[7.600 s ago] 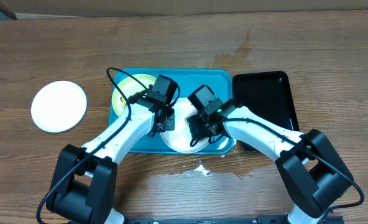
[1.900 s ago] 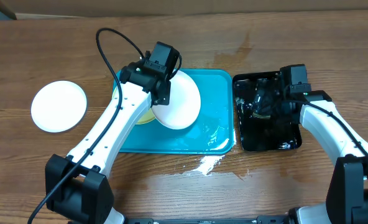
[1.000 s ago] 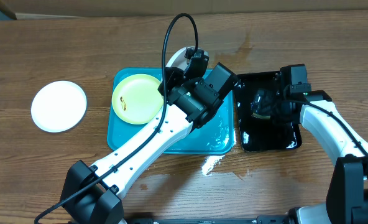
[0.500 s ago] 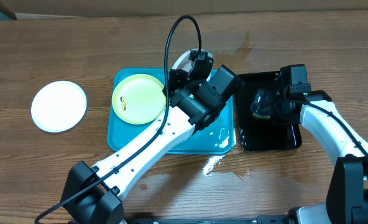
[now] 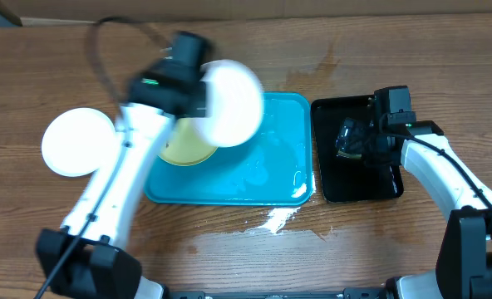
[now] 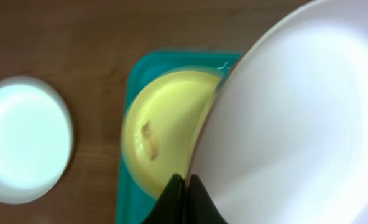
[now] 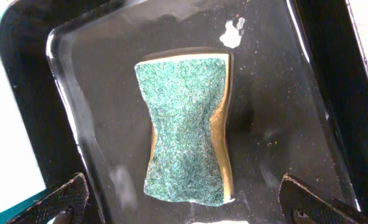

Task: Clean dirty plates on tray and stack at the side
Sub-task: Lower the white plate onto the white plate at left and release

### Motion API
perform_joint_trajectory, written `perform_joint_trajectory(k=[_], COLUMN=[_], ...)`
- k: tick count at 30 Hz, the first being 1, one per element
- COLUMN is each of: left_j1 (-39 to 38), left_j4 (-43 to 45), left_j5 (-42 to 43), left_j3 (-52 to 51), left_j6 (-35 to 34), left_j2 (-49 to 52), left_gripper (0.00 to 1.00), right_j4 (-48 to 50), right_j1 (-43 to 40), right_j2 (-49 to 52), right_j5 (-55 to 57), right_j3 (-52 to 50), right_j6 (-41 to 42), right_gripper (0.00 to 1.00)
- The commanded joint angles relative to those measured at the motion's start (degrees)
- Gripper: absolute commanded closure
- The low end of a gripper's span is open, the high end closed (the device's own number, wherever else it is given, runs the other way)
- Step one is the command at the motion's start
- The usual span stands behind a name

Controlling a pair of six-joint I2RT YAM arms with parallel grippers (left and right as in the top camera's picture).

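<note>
One white plate (image 5: 229, 104) tilts above turquoise tray (image 5: 254, 178) holding smeared yellow plate (image 6: 159, 118).

Overhead top-down; wrists close, downward; tray (image 5: 263, 178) shared.

The room is bright. The left arm (image 5: 117, 183) and its white plate (image 5: 229, 104) look smeared with blur. The wet black tray (image 7: 283, 93) shines; the sponge (image 7: 187, 127) looks sharp.
</note>
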Motion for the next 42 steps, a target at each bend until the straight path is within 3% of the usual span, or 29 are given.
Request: perform_joint_trajectory(k=[1, 8, 12, 20, 29, 30, 31, 32, 33, 34, 37, 42], left_j1=[10.6, 32.3, 39.6, 47.0, 48.2, 48.2, 48.2, 48.2, 48.2, 48.2, 48.2, 48.2], left_j4=[-4.4, -5.6, 0.0, 14.8, 20.9, 21.5, 21.8, 22.0, 22.1, 22.2, 22.5, 22.3], left_j5=[7.1, 7.1, 6.8, 6.2, 1.8, 1.9, 1.9, 2.0, 2.3, 2.4, 3.5, 16.0], left_j3=[0.9, -3.0, -7.1, -16.2, -20.5, -20.5, -20.5, -20.5, -20.5, -20.5, -20.5, -19.8], left_j6=[-1.9, -8.5, -9.8, -12.0, -13.4, -13.4, -13.4, -13.4, -13.4, -13.4, -13.4, -9.9], left_j2=[-1.6, -1.5, -1.5, -1.5, -1.5, -1.5, -1.5, -1.5, -1.5, -1.5, -1.5, -1.5], left_gripper=[0.96, 0.96, 0.96, 0.96, 0.95, 0.88, 0.71, 0.46, 0.32, 0.24, 0.15, 0.24], right_j4=[0.3, 0.3, 0.3, 0.3, 0.3, 0.3, 0.3, 0.3, 0.3, 0.3, 0.3, 0.3], right_j1=[0.1, 0.1, 0.1, 0.1, 0.1, 0.1, 0.1, 0.1, 0.1, 0.1, 0.1, 0.1], right_j2=[0.0, 0.0, 0.0, 0.0, 0.0, 0.0, 0.0, 0.0, 0.0, 0.0, 0.0, 0.0], right_j5=[0.1, 0.1, 0.1, 0.1, 0.1, 0.1, 0.1, 0.1, 0.1, 0.1, 0.1, 0.1], right_j3=[-0.3, -0.3, -0.3, -0.3, -0.3, -0.3, -0.3, -0.3, -0.3, -0.3, -0.3, -0.3], right_j6=[-0.2, -0.2, -0.2, -0.2, -0.2, -0.2, -0.2, -0.2, -0.2, -0.2, -0.2, -0.2], right_gripper=[0.0, 0.0, 0.0, 0.0, 0.0, 0.0, 0.0, 0.0, 0.0, 0.0, 0.0, 0.0])
